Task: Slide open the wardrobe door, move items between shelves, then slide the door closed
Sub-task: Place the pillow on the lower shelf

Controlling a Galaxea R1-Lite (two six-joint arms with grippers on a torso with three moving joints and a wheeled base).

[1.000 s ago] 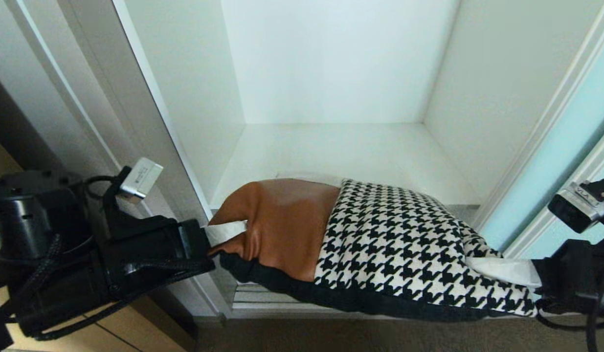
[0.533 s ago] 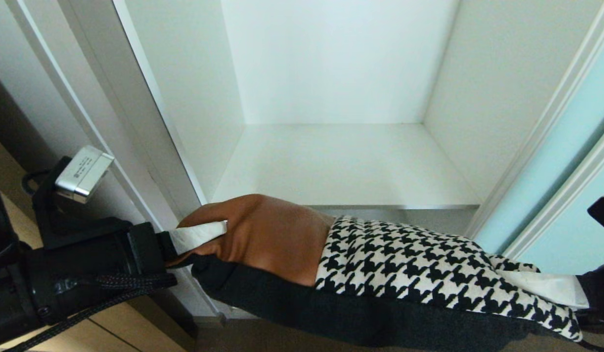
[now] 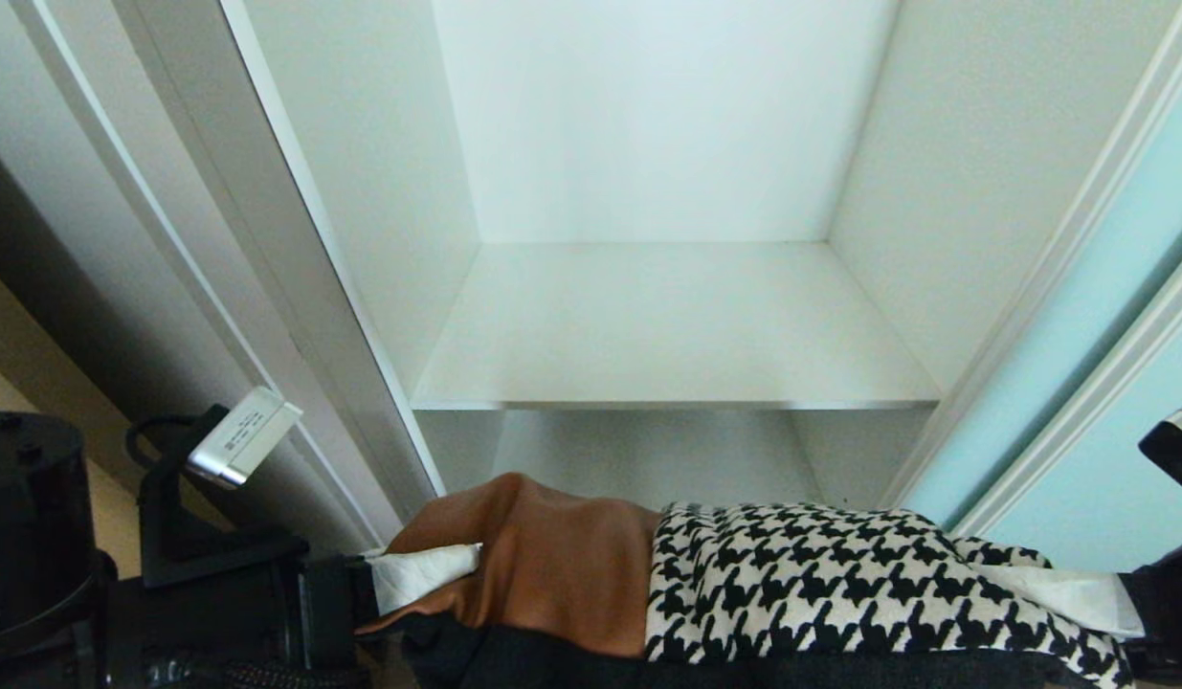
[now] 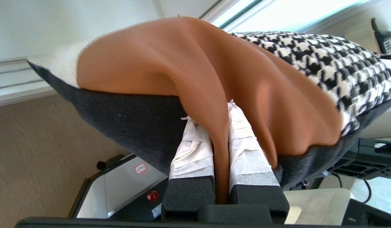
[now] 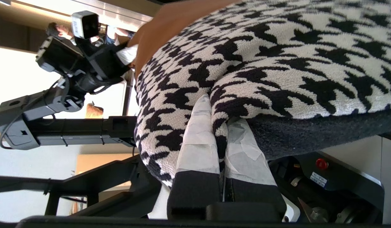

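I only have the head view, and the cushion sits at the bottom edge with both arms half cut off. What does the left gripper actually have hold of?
Observer: In the left wrist view, the left gripper is shut on a raised fold of the cushion, on its tan leather. The fold is pinched between the two white-taped fingers.
Reviewer: And the right one? I see just a white tip at the frame edge.
Observer: In the right wrist view, the right gripper is shut on the cushion's houndstooth edge, one finger over the pattern and the other against the black backing.
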